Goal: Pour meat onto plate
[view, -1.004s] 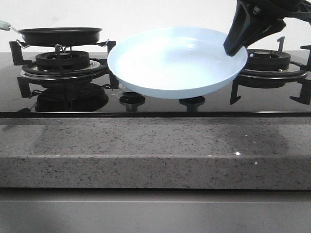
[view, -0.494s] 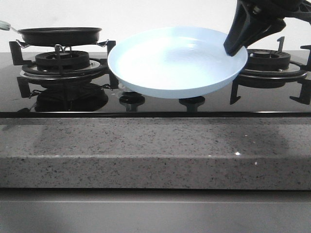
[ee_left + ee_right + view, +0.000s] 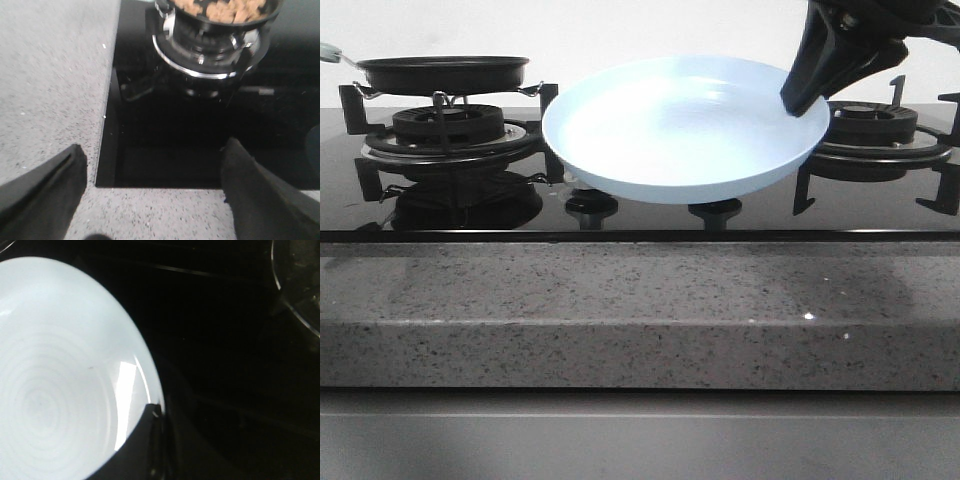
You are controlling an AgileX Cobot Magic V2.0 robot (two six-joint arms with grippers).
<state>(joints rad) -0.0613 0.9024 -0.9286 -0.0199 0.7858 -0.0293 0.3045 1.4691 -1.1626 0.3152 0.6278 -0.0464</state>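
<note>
Front view showed the right gripper clamped on the right rim of the empty light-blue plate, held tilted in the air above the hob, while the meat lay in the black frying pan on the far-left burner. Left gripper hung wide apart, holding nothing, near the counter edge. Judged risk: the one-sided rim grip could slip, or the tilted plate could shed poured meat.
</note>
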